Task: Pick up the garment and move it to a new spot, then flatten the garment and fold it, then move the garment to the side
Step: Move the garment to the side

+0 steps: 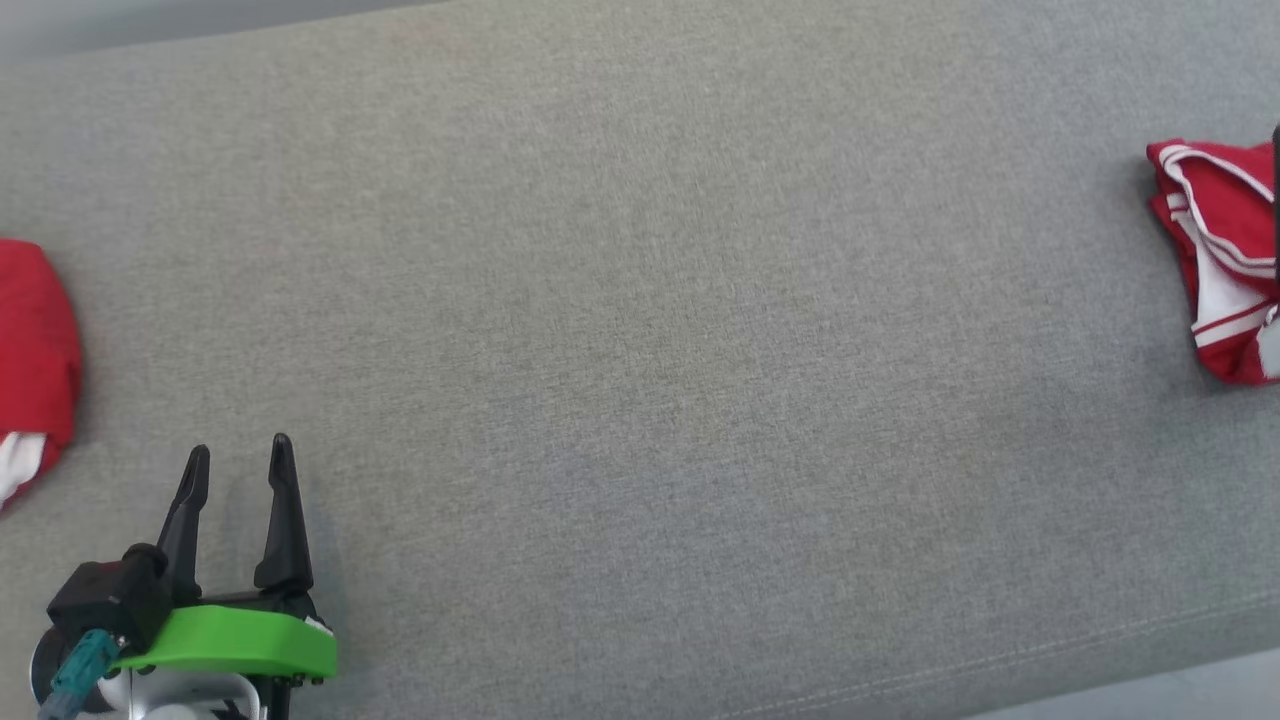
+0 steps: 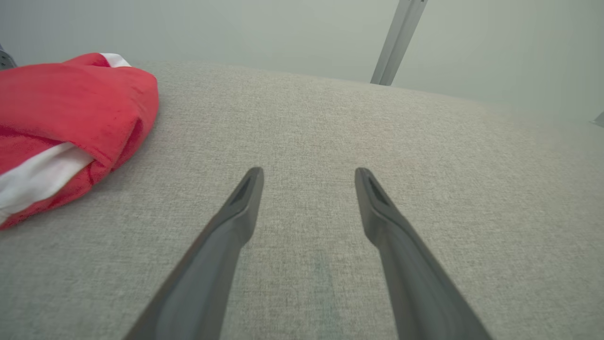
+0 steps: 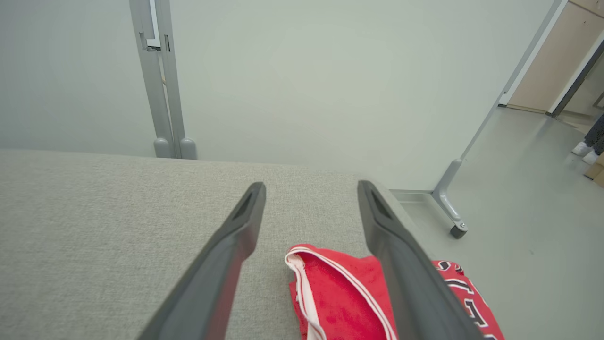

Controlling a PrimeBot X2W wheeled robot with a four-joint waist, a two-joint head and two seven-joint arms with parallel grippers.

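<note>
head view: right-edge garment (image 1: 1215, 262) lies long near-to-far.

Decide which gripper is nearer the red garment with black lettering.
Right. The right gripper hangs over the lettered garment; the left gripper is far away, beside the other red garment.

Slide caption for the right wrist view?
Open right gripper over a bunched red garment at the grey table's end.
</note>
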